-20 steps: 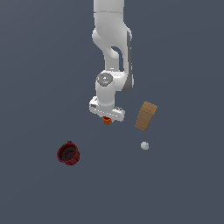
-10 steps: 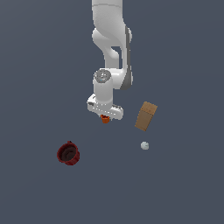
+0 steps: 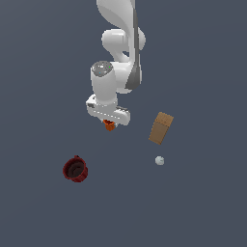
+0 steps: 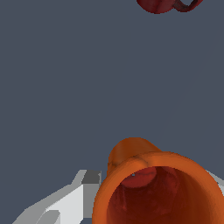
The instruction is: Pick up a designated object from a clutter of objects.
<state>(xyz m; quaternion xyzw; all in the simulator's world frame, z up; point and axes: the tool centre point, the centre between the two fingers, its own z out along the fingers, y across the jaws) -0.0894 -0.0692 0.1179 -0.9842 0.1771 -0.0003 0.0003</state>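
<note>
The claw (image 3: pixel 109 121) is closed on the little orange cup (image 3: pixel 109 126), which sits right between its fingers (image 4: pixel 65 201) and looks lifted up off the floor. So the picking up seems mostly done, and what is left is to hold it tight and maybe lift it higher. The dark red cup (image 3: pixel 75 169), brown box (image 3: pixel 161 128) and tiny white ball (image 3: pixel 159 160) lie below the claw, well away from it.

I count two cups, one orange cup (image 3: pixel 109 125) and one dark-red cup (image 3: pixel 75 169), plus one box (image 3: pixel 161 128) and one white ball (image 3: pixel 159 160).
</note>
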